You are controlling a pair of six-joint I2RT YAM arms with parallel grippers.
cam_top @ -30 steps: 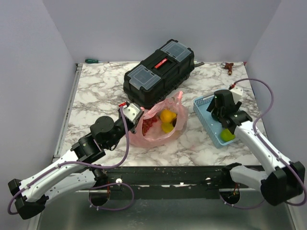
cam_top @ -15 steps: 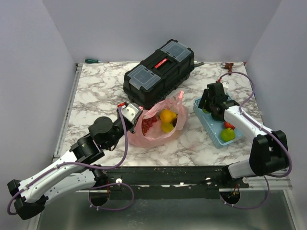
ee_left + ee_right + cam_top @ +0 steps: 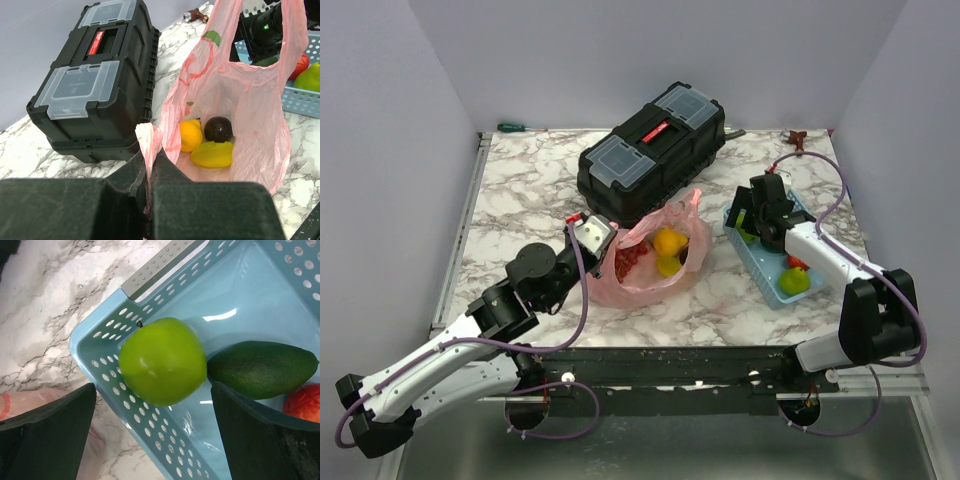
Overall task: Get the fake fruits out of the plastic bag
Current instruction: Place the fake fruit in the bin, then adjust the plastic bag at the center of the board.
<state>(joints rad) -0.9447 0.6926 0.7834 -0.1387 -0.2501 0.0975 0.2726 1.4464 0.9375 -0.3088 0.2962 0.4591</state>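
Observation:
The pink plastic bag (image 3: 655, 262) lies open at the table's middle. My left gripper (image 3: 595, 236) is shut on its left rim (image 3: 149, 150), holding the mouth open. Inside, the left wrist view shows a yellow round fruit (image 3: 189, 135), a dark purple round fruit (image 3: 218, 128) and a yellow fruit (image 3: 212, 154). My right gripper (image 3: 756, 214) is open over the far left corner of the light blue basket (image 3: 762, 274). A green apple (image 3: 162, 360) lies free in the basket under its spread fingers (image 3: 50, 432), beside a dark green avocado (image 3: 260, 369) and a red fruit (image 3: 302, 402).
A black toolbox (image 3: 652, 150) stands just behind the bag. A yellow-green fruit (image 3: 795, 282) sits at the basket's near end. A green-handled screwdriver (image 3: 512, 127) and a small reddish tool (image 3: 798, 140) lie at the back edge.
My right arm has swung from farther right over the basket to its far left corner, toward the bag. The left gripper has kept hold of the bag's rim without moving.

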